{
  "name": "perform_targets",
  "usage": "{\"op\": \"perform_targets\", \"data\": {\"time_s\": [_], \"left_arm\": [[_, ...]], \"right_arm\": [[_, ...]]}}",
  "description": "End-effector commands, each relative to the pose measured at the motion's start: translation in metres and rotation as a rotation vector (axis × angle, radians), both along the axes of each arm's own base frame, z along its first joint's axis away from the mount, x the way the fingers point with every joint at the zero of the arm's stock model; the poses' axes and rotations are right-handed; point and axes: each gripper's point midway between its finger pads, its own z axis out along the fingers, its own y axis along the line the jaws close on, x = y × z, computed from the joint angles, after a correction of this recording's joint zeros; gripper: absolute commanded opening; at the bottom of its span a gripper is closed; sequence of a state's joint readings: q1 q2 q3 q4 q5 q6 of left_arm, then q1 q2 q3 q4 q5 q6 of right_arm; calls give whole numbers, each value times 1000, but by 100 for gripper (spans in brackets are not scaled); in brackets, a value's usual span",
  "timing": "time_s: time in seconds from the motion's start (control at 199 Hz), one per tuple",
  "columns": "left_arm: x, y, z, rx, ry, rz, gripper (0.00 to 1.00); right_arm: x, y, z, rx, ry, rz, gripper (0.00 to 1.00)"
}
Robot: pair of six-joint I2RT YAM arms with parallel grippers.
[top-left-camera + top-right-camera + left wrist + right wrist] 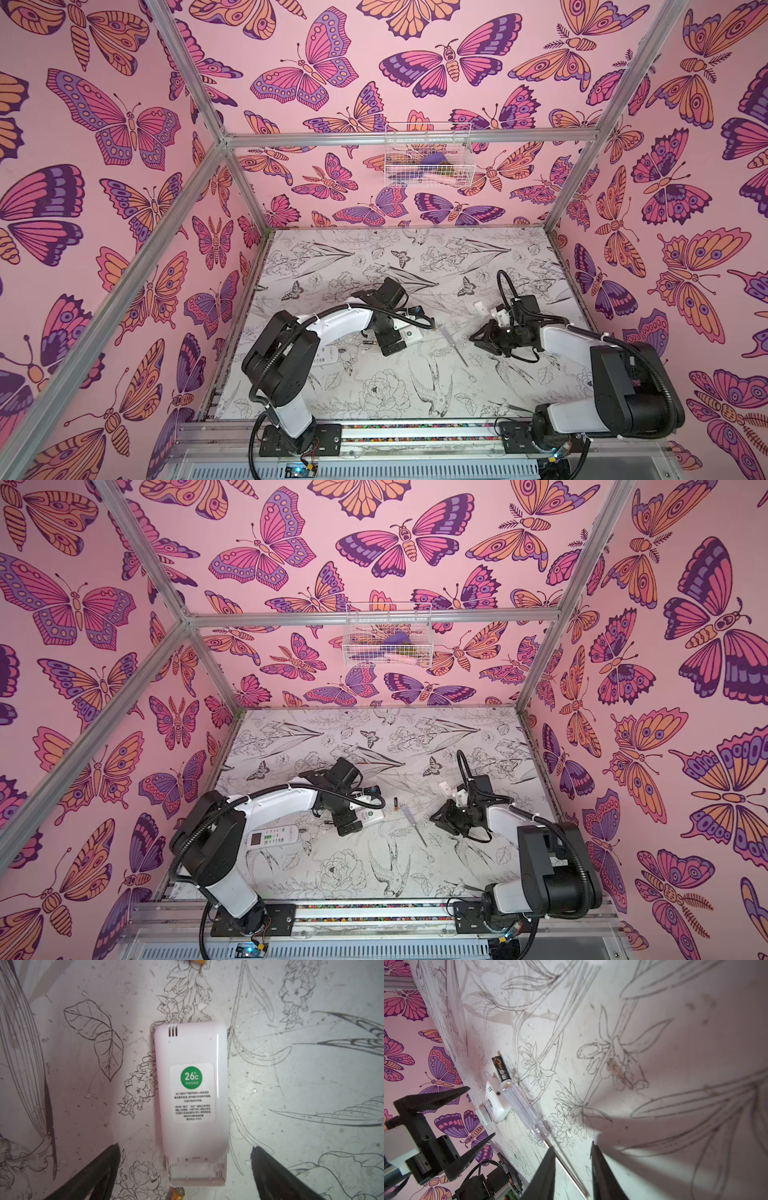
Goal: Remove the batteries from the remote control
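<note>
3 pink walls (104, 166) printed with purple, orange and magenta butterflies enclose the cell, braced by aluminium frame bars (311, 140). A white wire basket (419, 179) hangs on the back wall. The counter (374, 257) bears black-line flowers and birds under soft, even light.

Left arm (332, 322) jaws wide, right arm (561, 338) jaws narrowly parted

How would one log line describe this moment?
left arm: jaws wide open over face-down remote | right arm: jaws slightly apart beside screwdriver | battery compartment: open
</note>
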State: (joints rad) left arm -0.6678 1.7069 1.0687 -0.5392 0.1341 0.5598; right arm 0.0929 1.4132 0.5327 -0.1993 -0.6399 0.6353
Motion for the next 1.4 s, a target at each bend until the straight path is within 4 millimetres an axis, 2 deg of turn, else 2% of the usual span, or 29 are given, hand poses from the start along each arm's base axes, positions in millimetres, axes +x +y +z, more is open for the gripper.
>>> {"op": "perform_targets", "data": {"time_s": [0.0,0.221,0.446,0.552,0.717,0.907,1.394], "left_arm": [[0,1,3,-12,2,18,100],[0,-4,0,-24,30,37,100],[1,-7,-7,-4,54,52,100],[3,-9,-10,-4,64,54,100],[3,-12,-13,3,91,71,100],[-3,-14,-20,7,127,67,98],[-4,-14,-33,32,159,84,86]], "right_arm": [[1,-5,11,-28,-49,2,32],[3,-11,31,-72,-134,13,38],[4,-19,59,-130,-259,18,56],[5,-25,69,-162,-324,0,74],[4,-30,86,-198,-390,1,82],[2,-36,97,-224,-460,-25,100],[-2,-41,106,-253,-511,-37,100]]}}
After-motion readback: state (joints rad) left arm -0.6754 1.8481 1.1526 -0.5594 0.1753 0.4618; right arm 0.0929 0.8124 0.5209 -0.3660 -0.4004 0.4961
